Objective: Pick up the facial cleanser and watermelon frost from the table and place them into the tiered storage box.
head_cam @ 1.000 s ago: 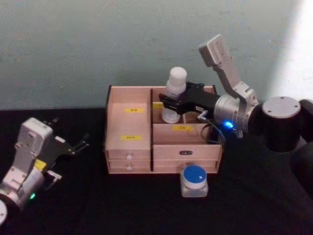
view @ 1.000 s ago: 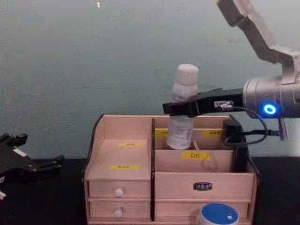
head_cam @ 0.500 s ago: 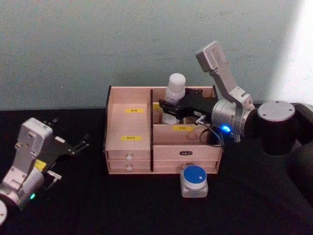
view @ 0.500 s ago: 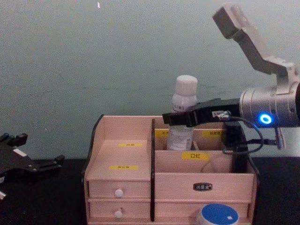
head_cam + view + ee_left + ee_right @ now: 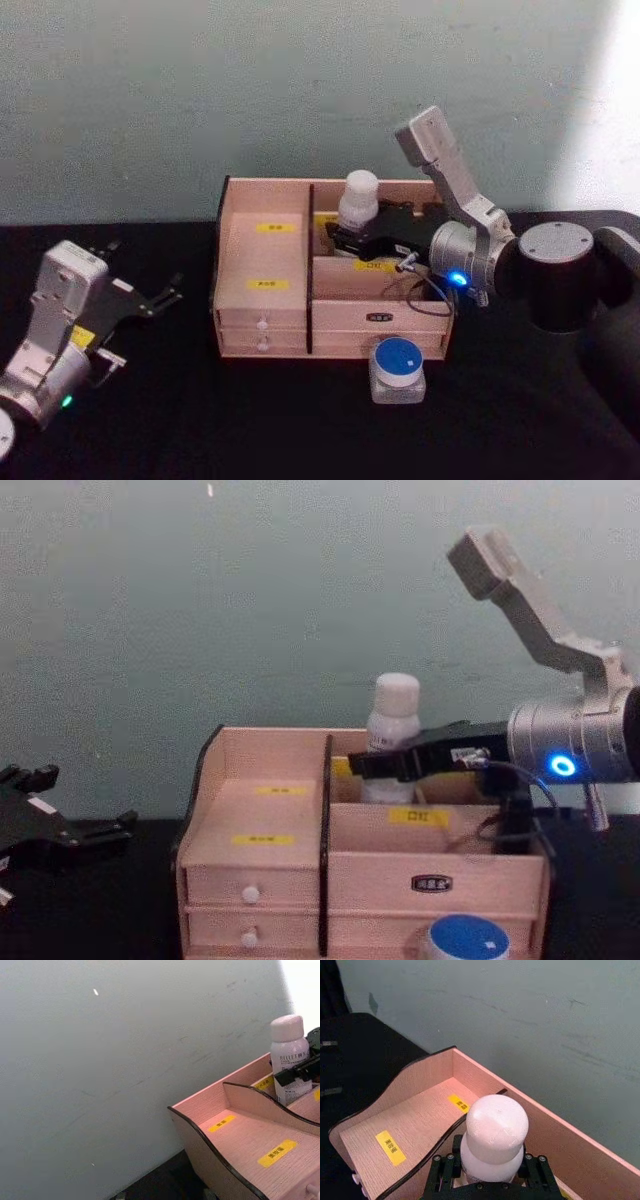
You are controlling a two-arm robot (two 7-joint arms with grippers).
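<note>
Right end effector (image 5: 348, 238) clamps slim white facial cleanser (image 5: 359, 197) in wooden tiered storage box (image 5: 262, 262).

Soft, dim light is spreading across the wall (image 5: 250, 90), glare is washing out its right edge, and the black counter (image 5: 200, 430) is lying dark.

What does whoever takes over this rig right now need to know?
The right gripper is shut on the facial cleanser, which is upright with its base inside the tiered storage box, in the rear compartment just right of the divider; not yet released.
The left gripper is open, parked at the left above the table.
The watermelon frost sits on the table in front of the box.
Left to do: release the cleanser, then box the watermelon frost.
</note>
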